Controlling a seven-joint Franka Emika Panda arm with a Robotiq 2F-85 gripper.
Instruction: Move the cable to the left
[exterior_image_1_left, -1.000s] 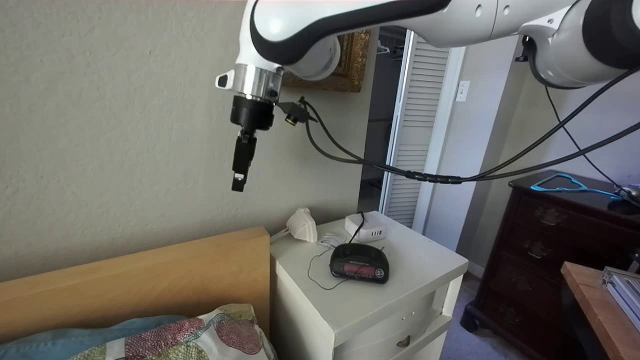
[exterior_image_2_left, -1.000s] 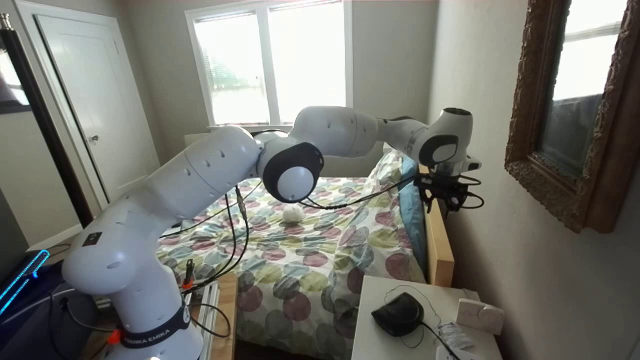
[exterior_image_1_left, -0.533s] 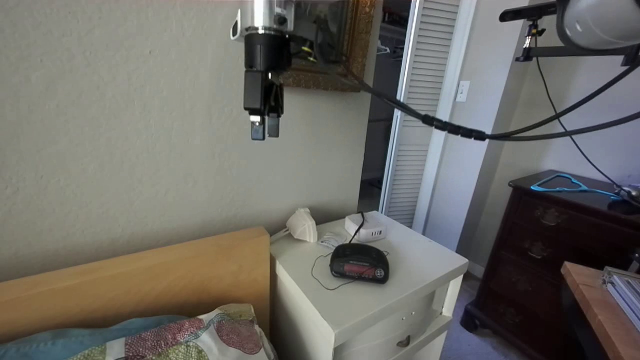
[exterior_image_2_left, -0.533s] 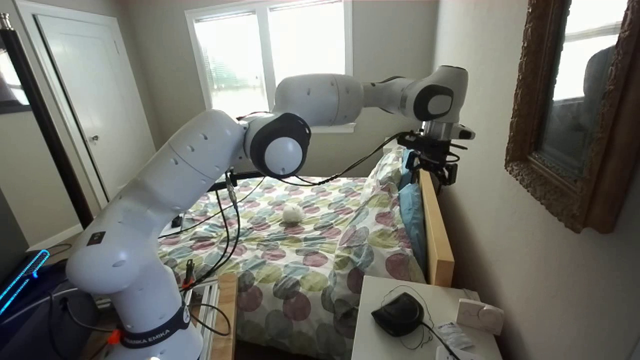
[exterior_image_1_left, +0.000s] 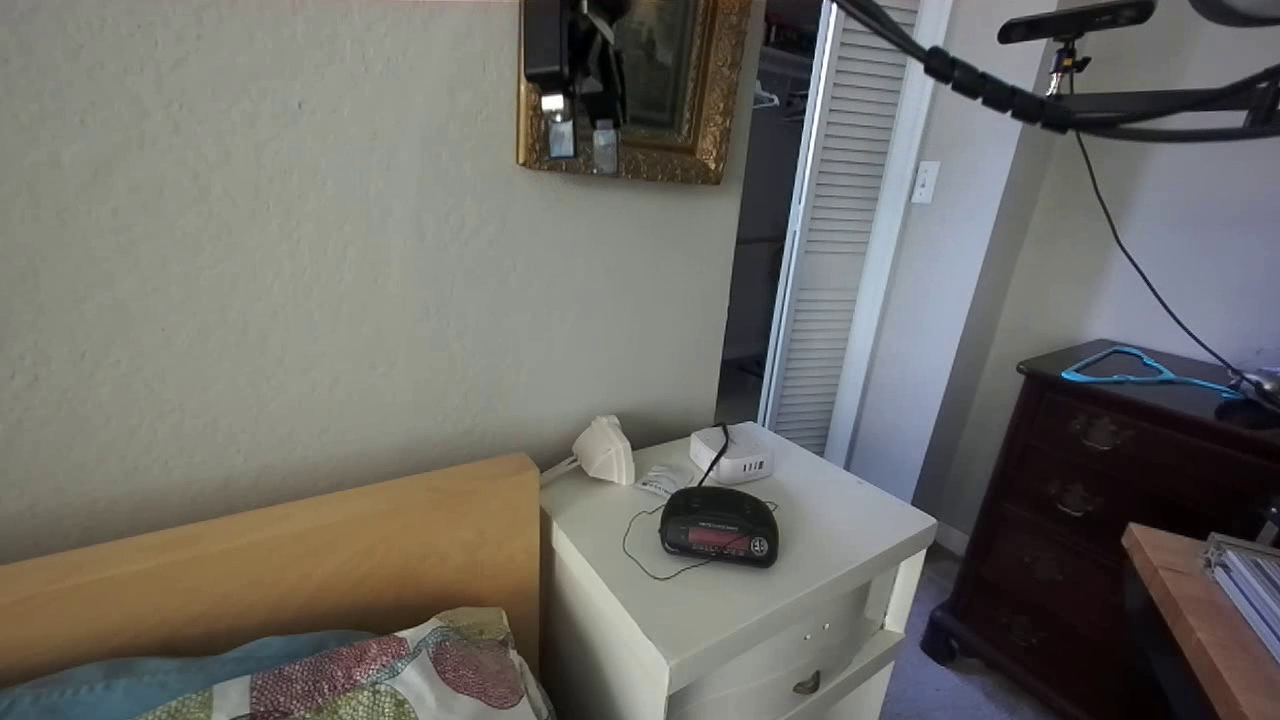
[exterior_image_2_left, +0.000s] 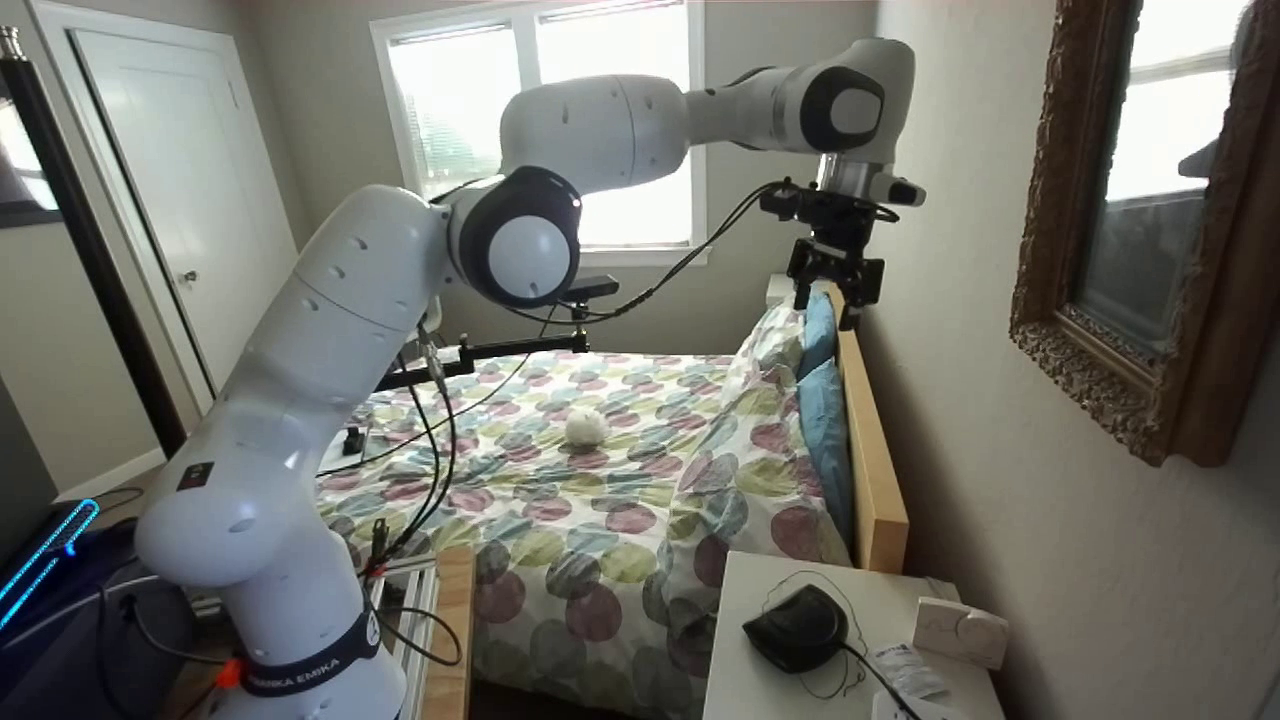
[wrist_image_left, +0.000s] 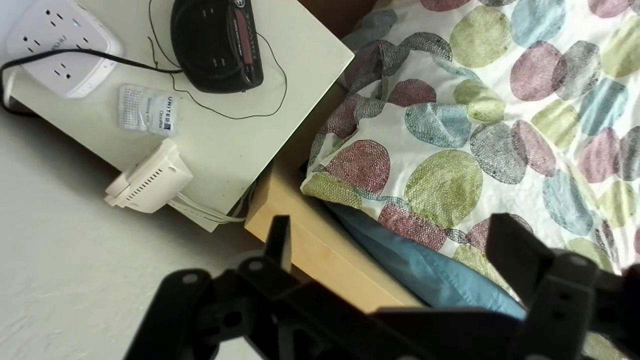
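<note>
The empty gripper (wrist_image_left: 392, 242) hangs, jaws apart, well clear of the nightstand (wrist_image_left: 225, 150), where the thin cable (wrist_image_left: 242, 118) loops beside the clock (wrist_image_left: 215, 47). Pulling the cable could drag the clock, should the two be joined or snagged.

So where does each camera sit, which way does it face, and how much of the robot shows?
An exterior view: across the nightstand from the bed, facing the window; nearly the whole arm and gripper show.
An exterior view: apparently over the bed, facing wall and front of clock; gripper at top, sliver of arm upper right.
Wrist view: above the gripper, looking down at nightstand, headboard and bed; open gripper along the bottom.
All three share clock, thin cable and gripper.
</note>
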